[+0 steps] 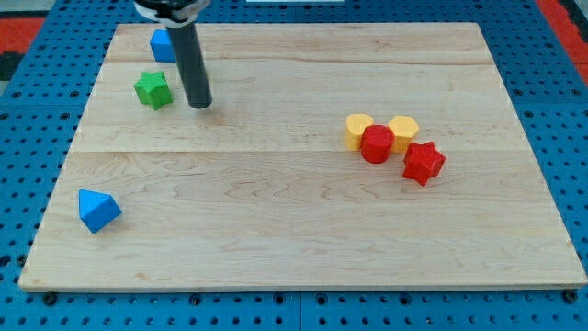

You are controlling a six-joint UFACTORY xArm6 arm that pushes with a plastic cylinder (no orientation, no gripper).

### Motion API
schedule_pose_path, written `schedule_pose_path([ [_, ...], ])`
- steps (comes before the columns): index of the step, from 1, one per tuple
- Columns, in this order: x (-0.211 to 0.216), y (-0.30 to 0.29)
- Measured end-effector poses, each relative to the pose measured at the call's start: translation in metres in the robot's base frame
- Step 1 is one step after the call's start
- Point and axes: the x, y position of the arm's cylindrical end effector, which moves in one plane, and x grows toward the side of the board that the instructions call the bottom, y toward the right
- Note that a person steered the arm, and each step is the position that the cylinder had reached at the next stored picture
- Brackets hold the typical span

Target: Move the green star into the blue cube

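The green star (153,89) lies on the wooden board near the view's top left. The blue cube (163,44) sits just above it, near the board's top edge, partly hidden behind my rod. My tip (199,104) rests on the board just to the right of the green star, a short gap apart from it, and below and to the right of the blue cube.
A blue triangular block (97,210) lies at the lower left. At the middle right, two yellow blocks (359,130) (403,130), a red cylinder (376,144) and a red star (423,163) are clustered together. The wooden board (294,230) sits on a blue pegboard.
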Motion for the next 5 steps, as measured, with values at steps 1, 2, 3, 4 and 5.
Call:
schedule_pose_path([
  [1,-0.042,-0.008],
  [2,-0.073,-0.042],
  [3,0.0,-0.024],
  [4,0.059,-0.04],
  [5,0.017,-0.056],
])
